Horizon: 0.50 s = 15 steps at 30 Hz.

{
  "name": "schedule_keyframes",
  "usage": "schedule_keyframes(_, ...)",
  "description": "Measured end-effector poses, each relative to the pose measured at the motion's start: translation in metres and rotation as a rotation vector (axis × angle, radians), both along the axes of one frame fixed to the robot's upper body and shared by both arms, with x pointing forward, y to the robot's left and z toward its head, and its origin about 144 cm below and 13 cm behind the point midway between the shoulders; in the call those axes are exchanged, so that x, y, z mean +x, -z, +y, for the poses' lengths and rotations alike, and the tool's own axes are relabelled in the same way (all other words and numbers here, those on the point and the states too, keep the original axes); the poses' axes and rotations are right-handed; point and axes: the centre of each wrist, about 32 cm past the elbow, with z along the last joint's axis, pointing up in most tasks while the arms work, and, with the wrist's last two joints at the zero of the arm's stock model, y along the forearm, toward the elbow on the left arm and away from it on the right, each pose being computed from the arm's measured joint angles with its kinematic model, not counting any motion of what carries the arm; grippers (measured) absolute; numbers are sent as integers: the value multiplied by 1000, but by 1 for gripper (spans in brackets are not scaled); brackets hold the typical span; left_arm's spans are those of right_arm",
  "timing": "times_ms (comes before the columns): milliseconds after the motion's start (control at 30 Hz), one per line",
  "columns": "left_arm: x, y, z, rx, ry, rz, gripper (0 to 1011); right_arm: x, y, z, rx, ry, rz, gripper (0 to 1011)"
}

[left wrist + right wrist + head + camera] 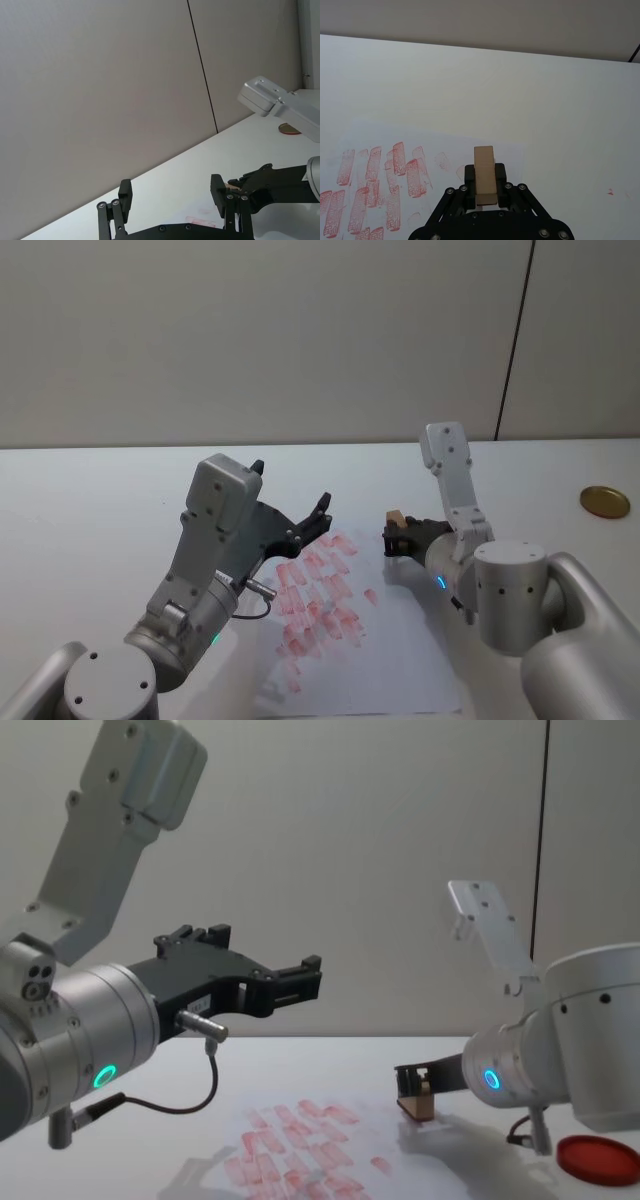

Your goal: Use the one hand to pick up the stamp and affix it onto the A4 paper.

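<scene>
My right gripper (398,536) is shut on the stamp (396,517), a small tan wooden block (485,174) held upright between the black fingers (470,176). It sits low at the far right corner of the A4 paper (395,660), a white sheet (445,142) covered with rows of pinkish-red prints. In the chest view the stamp (418,1106) is at or just above the surface; I cannot tell whether it touches. My left gripper (290,488) hangs open and empty in the air over the sheet's left side, also seen as the left gripper (171,192).
A flat red round ink pad (597,1158) lies on the white table near my right arm. A gold-brown disc (605,502) rests at the table's far right. A grey wall stands behind the table.
</scene>
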Motion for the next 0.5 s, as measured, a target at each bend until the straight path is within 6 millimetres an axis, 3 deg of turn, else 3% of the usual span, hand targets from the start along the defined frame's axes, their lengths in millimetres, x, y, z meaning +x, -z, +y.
schedule_keyframes(500, 0, 0, 0, 0, 0, 0, 993, 11, 6, 2, -2, 1, 36, 214)
